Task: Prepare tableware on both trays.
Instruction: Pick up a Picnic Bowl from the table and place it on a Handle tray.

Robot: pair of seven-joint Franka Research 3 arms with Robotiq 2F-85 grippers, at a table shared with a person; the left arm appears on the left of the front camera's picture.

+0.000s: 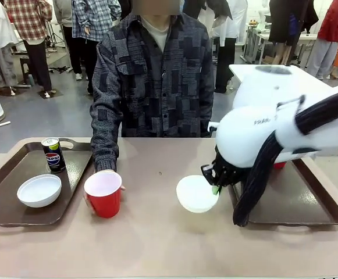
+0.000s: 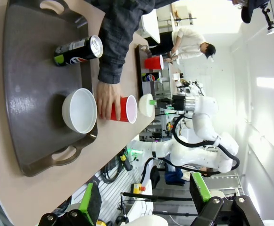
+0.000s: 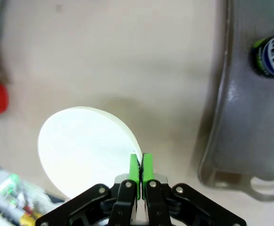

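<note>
Plainly my right jaws were pinching the rim of a small round white bowl (image 1: 196,193). The green pads (image 3: 134,165) nearly met, with only the thin wall between them, so the bowl hung tilted over the beige table (image 1: 157,244) in the lower middle of the front view. I held it by the edge because, I judge, nothing else on it offered a narrow enough grip. It hung just beside the left rim of the right-hand large dark brown rectangular plastic tray (image 1: 314,209), not yet over it. That tray already carried a slim black soda can (image 3: 271,56), in the upper right of my right wrist view, so I judged the bowl was bound there. At lower left the other brown tray (image 1: 6,180) held its own white bowl (image 1: 39,190) and its own black can (image 1: 53,154). A person's hand (image 2: 109,100) gripped a red plastic cup (image 1: 103,193) standing on the table just beside that tray, probably to set it in. My left jaws stood spread and empty, well apart from all of this.
</note>
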